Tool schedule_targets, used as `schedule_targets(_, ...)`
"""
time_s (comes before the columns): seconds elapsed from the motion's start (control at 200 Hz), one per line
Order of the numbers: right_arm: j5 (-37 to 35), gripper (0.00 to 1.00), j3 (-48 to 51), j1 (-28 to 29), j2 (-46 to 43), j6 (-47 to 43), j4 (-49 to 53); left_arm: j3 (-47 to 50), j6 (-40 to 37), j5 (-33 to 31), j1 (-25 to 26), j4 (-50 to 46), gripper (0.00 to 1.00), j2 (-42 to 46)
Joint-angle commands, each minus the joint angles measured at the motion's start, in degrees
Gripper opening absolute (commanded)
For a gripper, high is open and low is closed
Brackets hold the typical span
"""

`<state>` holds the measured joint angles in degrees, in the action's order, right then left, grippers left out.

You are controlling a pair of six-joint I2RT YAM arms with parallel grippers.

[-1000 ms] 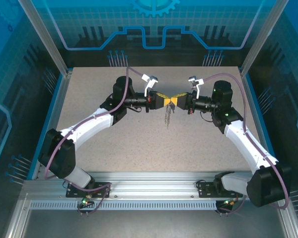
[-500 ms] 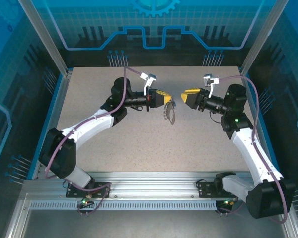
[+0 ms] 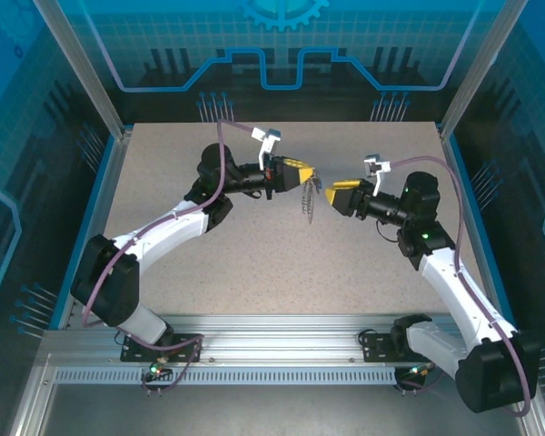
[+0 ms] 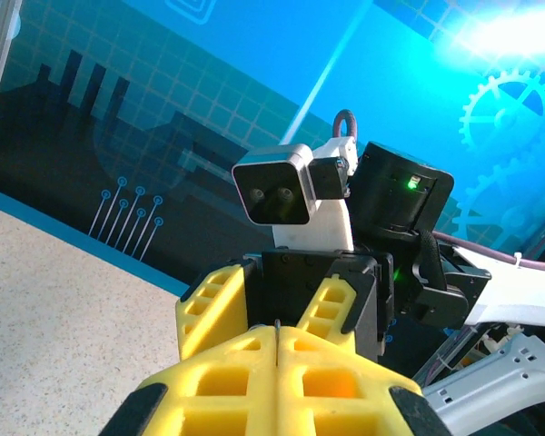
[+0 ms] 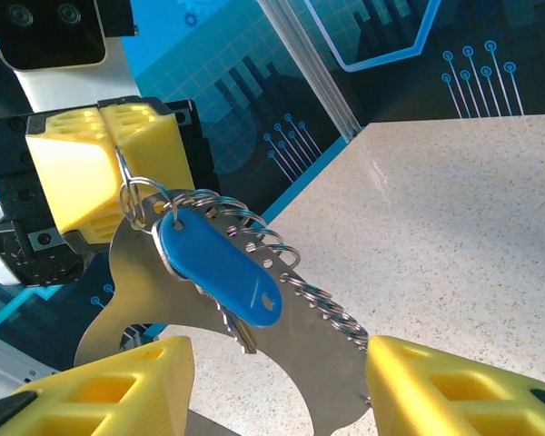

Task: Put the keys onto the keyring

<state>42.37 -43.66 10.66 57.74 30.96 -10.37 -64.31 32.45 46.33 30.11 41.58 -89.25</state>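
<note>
Top external view: we see the left hand [image 3: 311,174] clenched on the keyring [image 3: 306,195], which dangles below it, above the bench [image 3: 254,263]. Just right of the left hand, and apart from it, the right hand [image 3: 332,193] is released, fingers spread. Right wrist view: the blue-headed key [image 5: 218,268] hangs on the keyring under the left hand, beside a silvery chain [image 5: 322,304] and a flat metal plate [image 5: 145,272].

Keyring [image 3: 307,203] in the left claw [image 3: 310,173], aloft over the table [image 3: 209,272], right claw [image 3: 331,192] just beside.
</note>
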Motion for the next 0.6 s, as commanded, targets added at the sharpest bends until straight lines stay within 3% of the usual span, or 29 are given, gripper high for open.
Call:
schedule_targets(0.0, -2.09, 0.55, -1.49, 2.2, 0.02, -2.36, -0.19, -0.46, 1.22, -0.2, -0.05, 3.48, 0.0, 0.22)
schedule_targets(0.38, -4.32, 0.52, -6.44, 6.12, 5.91, -4.6, 0.15, -0.3, 1.22, 0.0, -0.09, 3.24, 0.0, 0.35)
schedule_targets(0.595, -3.18, 0.14, -7.36, 6.87, 5.55, -6.42, 2.31, -0.01, 1.04, -0.86, -0.05, 3.25, 0.0, 0.4)
